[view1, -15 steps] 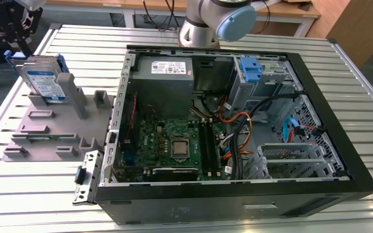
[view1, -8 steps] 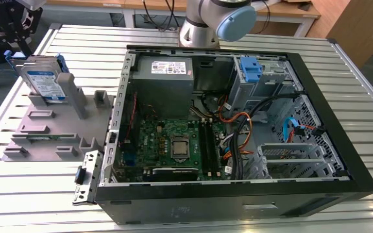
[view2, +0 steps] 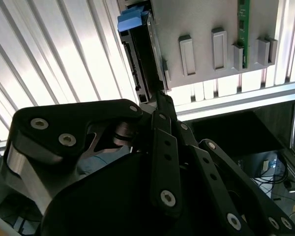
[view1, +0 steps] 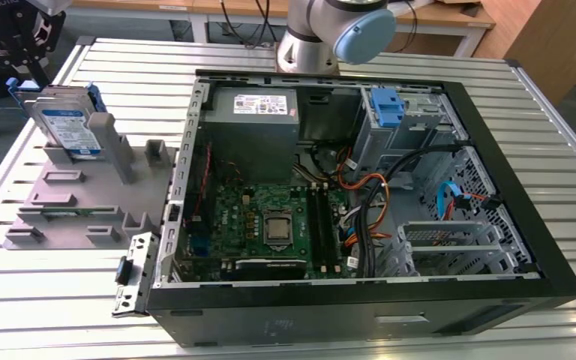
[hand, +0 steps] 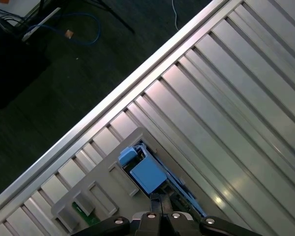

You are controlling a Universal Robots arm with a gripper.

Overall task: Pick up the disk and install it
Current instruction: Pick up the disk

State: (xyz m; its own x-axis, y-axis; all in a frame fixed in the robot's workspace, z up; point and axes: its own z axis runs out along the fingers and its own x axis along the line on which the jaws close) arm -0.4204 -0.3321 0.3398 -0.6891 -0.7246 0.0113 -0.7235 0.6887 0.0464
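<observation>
From my station, in the first wrist view the gripper (hand: 160,200) has its fingertips drawn almost together, with only a thin dark gap between them. It sits right at the top edge of the disk (hand: 146,174); I cannot tell whether it actually touches.

The disk stands upright on its edge in a slot of the grey holder (view1: 68,199), at the end toward the exterior view's left. In the exterior view its broad face shows: silver-grey metal with a white label crossed by a blue band, and a blue plastic carrier framing its sides and top. In the second wrist view I see it edge-on, dark and thin, with the carrier's blue tab at its far end.

The holder has several other slots and posts, and a green circuit strip (view2: 243,29) sits in one. It lies on the slatted metal table (view1: 558,112), just beside the open computer case (view1: 528,247), whose green board and bundled cables are exposed.
</observation>
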